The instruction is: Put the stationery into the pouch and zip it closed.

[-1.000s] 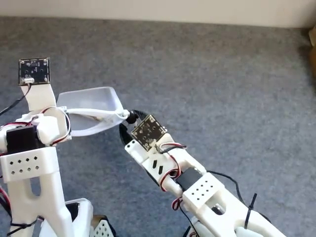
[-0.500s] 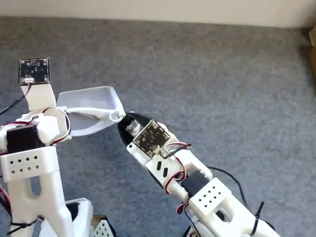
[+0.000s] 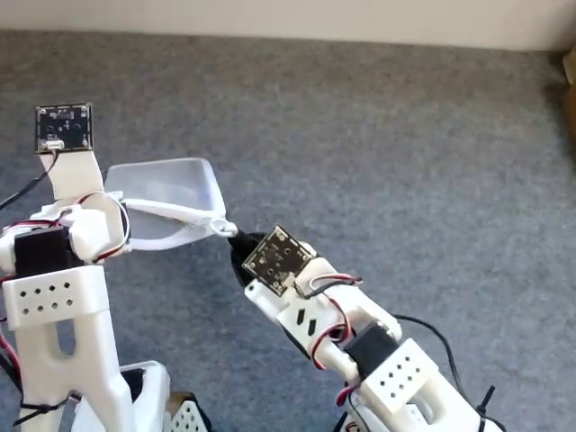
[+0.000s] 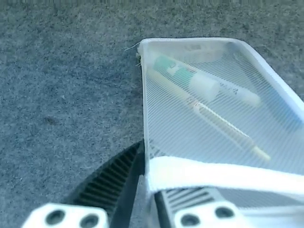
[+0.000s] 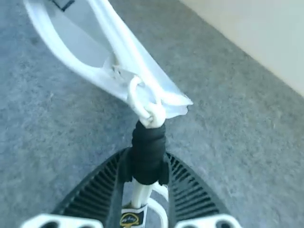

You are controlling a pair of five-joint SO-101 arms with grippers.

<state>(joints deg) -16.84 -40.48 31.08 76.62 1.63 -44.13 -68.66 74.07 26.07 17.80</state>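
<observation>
The translucent white pouch (image 3: 166,189) hangs above the grey carpet, held between both arms. Through its mesh side (image 4: 213,133) I see a green-capped pen (image 4: 199,83) and a thin white pen (image 4: 221,127) lying inside. My left gripper (image 4: 149,166) is shut on the pouch's white zipper band at one end. At the other end, my right gripper (image 5: 145,164) is shut on the black-wrapped zipper pull (image 5: 146,149), which hangs from a white ring (image 5: 142,102) on the pouch corner. From above, the right gripper (image 3: 238,243) sits just off the pouch's near-right corner.
Grey carpet (image 3: 405,162) spreads open to the right and far side. A pale wall strip (image 3: 288,18) runs along the back. A brown object (image 3: 571,81) pokes in at the far right edge. The arm bases (image 3: 63,360) crowd the near left.
The right arm has drawn back toward the near right with the zipper pull in its gripper, stretching the pouch's corner after it. The left arm stays put.
</observation>
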